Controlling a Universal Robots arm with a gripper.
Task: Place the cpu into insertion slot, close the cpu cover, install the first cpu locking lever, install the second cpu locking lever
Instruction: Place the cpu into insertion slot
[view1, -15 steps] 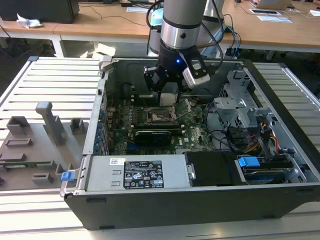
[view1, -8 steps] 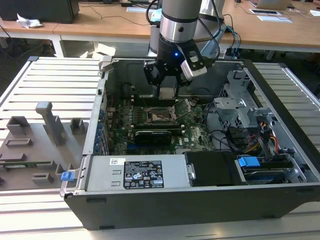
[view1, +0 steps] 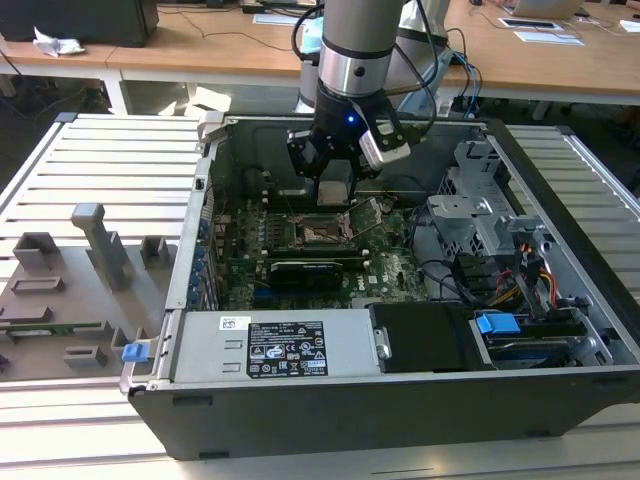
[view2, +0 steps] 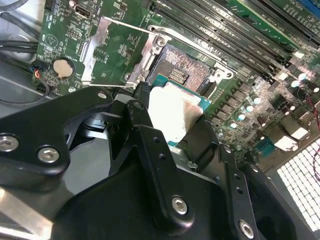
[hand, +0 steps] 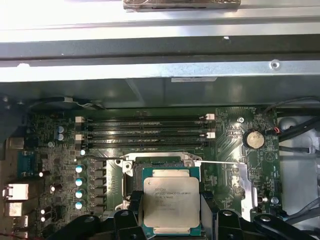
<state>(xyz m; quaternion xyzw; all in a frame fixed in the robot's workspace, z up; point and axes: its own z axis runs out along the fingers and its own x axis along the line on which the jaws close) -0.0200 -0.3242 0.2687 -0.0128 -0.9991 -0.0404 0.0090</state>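
My gripper (view1: 334, 188) hangs inside the open computer case, shut on the cpu (hand: 171, 202), a flat square chip with a pale silvery top. Black fingers (view2: 145, 125) clamp two opposite edges of the cpu (view2: 175, 112). The chip is held just above the insertion slot (view2: 187, 70), partly covering it in both wrist views. The slot (view1: 322, 232) lies on the green board under the gripper. The cpu cover (view2: 107, 50), a thin silvery frame, is swung open beside the slot (hand: 155, 161), and the cover (hand: 239, 182) stands clear of the socket.
Long black memory slots (hand: 145, 131) run beside the socket. A black graphics card (view1: 305, 270) lies just in front of it. A power supply (view1: 290, 345), a drive cage (view1: 480, 215) with cables and the case walls (view1: 200, 200) hem the board in. Grey fixtures (view1: 70, 280) sit at the exterior view's left.
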